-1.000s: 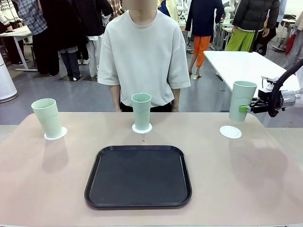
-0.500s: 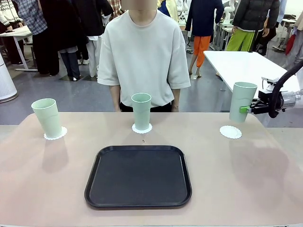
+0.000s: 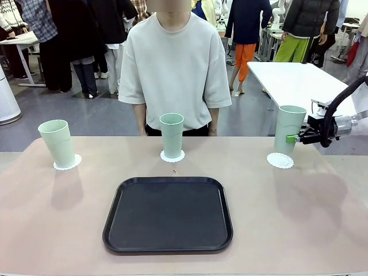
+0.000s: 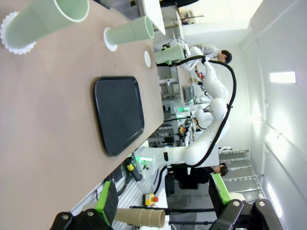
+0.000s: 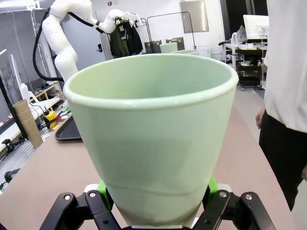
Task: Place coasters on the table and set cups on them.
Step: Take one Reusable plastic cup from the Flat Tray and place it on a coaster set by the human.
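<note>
Lowered since a second ago, my right gripper (image 3: 295,138) pinches a mint-green cup (image 3: 289,127) just above the right lace coaster (image 3: 280,160).

There are three green cups (image 3: 57,142) (image 3: 172,134) (image 3: 288,128). There are three white coasters (image 3: 67,163) (image 3: 172,156) (image 3: 280,160). There is one black tray (image 3: 168,214) and one big table (image 3: 52,218).

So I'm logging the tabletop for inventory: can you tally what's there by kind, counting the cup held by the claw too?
Mint-green cups: 3, at and, held in the right claw
White lacy coasters: 3, at
Black tray: 1
Total: 7
</note>
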You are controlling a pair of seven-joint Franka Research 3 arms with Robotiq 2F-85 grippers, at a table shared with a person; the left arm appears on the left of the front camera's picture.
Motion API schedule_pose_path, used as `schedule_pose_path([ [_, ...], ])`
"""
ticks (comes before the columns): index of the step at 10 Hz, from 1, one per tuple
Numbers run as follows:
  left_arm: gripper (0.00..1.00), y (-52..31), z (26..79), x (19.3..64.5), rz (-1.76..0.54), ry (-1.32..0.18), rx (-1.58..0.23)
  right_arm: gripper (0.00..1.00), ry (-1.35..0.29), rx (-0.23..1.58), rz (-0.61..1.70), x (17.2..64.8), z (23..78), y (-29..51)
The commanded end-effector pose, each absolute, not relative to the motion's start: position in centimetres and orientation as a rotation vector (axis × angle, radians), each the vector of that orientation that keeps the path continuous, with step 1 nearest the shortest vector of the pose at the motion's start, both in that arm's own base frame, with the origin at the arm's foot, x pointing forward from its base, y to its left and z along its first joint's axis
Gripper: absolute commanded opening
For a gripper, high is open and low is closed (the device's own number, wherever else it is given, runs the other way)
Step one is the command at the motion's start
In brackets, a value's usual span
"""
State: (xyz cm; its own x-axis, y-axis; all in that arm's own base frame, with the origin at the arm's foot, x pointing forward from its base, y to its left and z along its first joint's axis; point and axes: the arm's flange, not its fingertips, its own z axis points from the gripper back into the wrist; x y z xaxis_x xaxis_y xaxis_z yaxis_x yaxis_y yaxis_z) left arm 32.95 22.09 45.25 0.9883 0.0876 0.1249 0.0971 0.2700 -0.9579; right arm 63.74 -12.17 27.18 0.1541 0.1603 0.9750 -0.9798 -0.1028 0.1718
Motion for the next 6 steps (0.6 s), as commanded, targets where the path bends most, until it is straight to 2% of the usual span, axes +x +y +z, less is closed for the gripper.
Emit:
schedule_pose_path([
  [1, 1.0, 22.1, 45.5, 32.8, -0.011, -0.172, -1.308, 0.82, -0.912, 1.229, 1.285, 64.2, 26.8, -12.7],
  [6, 1.0, 22.1, 45.5, 32.8, -0.011, -0.172, -1.308, 0.82, -0.905, 1.235, 1.324, 64.3, 25.0, -13.3],
])
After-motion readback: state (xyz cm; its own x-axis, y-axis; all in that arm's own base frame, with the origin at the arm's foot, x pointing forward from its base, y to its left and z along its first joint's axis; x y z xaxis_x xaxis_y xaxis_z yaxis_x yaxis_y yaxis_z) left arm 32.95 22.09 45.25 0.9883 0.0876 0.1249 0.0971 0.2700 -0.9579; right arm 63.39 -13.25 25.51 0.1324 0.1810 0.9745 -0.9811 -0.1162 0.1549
